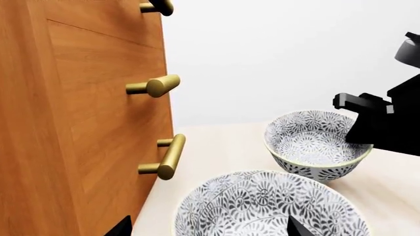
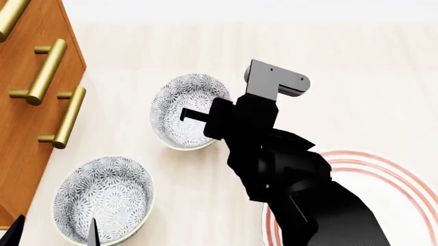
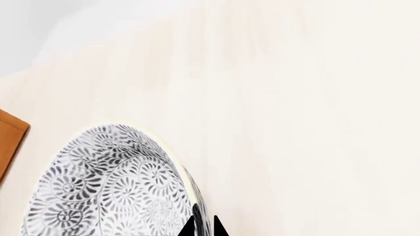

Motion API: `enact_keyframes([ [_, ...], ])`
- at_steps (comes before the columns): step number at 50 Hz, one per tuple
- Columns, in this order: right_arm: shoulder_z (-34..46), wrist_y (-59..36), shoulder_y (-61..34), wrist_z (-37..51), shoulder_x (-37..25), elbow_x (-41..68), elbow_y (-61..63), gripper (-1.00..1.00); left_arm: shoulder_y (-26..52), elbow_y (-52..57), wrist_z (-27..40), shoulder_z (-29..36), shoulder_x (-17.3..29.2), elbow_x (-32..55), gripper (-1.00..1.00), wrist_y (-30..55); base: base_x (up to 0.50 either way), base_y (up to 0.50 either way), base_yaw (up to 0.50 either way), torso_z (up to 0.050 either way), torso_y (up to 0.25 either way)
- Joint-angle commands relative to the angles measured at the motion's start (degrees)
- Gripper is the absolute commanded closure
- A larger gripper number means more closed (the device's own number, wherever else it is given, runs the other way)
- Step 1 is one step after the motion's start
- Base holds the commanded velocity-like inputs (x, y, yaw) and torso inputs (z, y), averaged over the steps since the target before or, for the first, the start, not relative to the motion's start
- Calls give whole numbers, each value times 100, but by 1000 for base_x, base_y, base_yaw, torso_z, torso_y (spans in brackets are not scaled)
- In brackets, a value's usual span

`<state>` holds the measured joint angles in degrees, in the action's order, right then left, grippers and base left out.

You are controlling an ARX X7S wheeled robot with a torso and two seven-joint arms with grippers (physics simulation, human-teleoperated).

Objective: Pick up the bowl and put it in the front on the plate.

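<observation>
1. The bowl (image 2: 186, 110), white with a dense grey floral pattern, sits upright on the pale tabletop (image 2: 370, 66) in the upper middle-left of your head view.
2. Your right gripper (image 2: 198, 117) is at this bowl's right rim; in the right wrist view its two dark fingertips (image 3: 196, 227) straddle the rim (image 3: 187, 184), one inside and one outside, close together and seemingly pinching it.
3. The plate (image 2: 383, 174), white with red rings, lies at the lower right, partly hidden behind your right arm.
4. A second identical bowl (image 2: 102, 202) sits at the lower left.
5. Your left gripper (image 2: 51, 233) hovers just over that second bowl, fingertips spread wide, holding nothing.
6. A wooden drawer cabinet (image 2: 27, 102) with brass handles fills the left edge.
</observation>
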<state>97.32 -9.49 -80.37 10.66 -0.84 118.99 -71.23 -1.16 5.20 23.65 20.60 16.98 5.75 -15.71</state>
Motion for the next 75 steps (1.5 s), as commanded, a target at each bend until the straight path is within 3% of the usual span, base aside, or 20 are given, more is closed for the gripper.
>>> enact_keyframes([
  [1,-193,31,-157,-114,46,-156,-93,100,-13,-49,-88,-58,-59,-41,-100,-64,0,0,0,0,0],
  [15,-556,717,-463,833,-1648,-150,2298,100,8,-70,-32,-53,-60,-33,-100,-61,0,0,0,0,0],
  [29,-707,1679,-586,2015,-4040,-993,6036,100,3,-18,24,-43,-48,-27,-100,-25,0,0,0,0,0],
  [47,-467,2008,-192,2479,-6597,-2170,8887,100,-1,-23,48,16,-30,-51,-100,-68,0,0,0,0,0],
  [59,-309,1875,-68,2468,-7776,-2519,9777,100,-28,18,52,62,-8,-52,-100,-75,0,0,0,0,0],
  [64,-175,2439,253,2359,-8187,-2211,9893,100,-34,23,48,89,1,-62,-100,-79,0,0,0,0,0],
  [75,-69,2708,463,2297,-8233,-2070,9760,100,-20,50,88,102,13,-81,-100,-44,0,0,0,0,0],
])
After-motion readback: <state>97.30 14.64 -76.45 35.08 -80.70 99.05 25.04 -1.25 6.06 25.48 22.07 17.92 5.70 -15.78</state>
